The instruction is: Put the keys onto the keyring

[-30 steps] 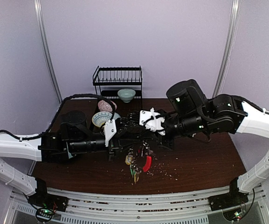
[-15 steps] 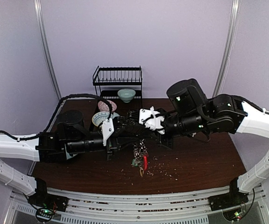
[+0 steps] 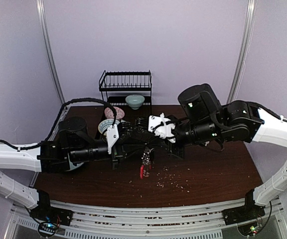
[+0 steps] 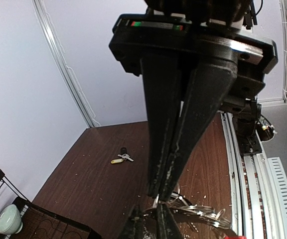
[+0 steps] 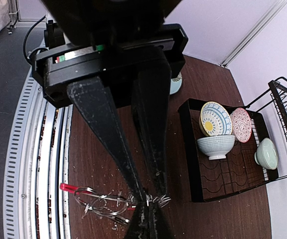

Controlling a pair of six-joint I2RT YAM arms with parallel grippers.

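Observation:
The keyring [image 3: 145, 160] hangs above the table's middle between both grippers, its red clip [image 3: 141, 173] lowest. My left gripper [image 4: 164, 195] is closing on a thin silvery ring of the keyring [image 4: 208, 213]; its tip also shows in the top view [image 3: 142, 146]. My right gripper [image 5: 148, 200] is shut on the same bunch of rings [image 5: 101, 205], tip to tip with the left one, and the red clip [image 5: 69, 187] sticks out to the left. From above, the right gripper [image 3: 149, 145] meets the left. Two loose keys [image 4: 120, 157], one yellow-headed and one dark-headed, lie on the brown table.
A black dish rack [image 3: 126, 85] with a green bowl [image 3: 134, 101] stands at the back. A black tray [image 5: 189, 149] holds patterned bowls [image 5: 215, 119]. Crumbs are scattered over the table [image 3: 203, 174]. Metal rails [image 3: 148, 209] run along the near edge.
The hanging bunch has swung left and drawn together under the grippers, its red clip now lower left. The left arm has drawn back slightly to the left; the right grip stays shut, the left is closing.

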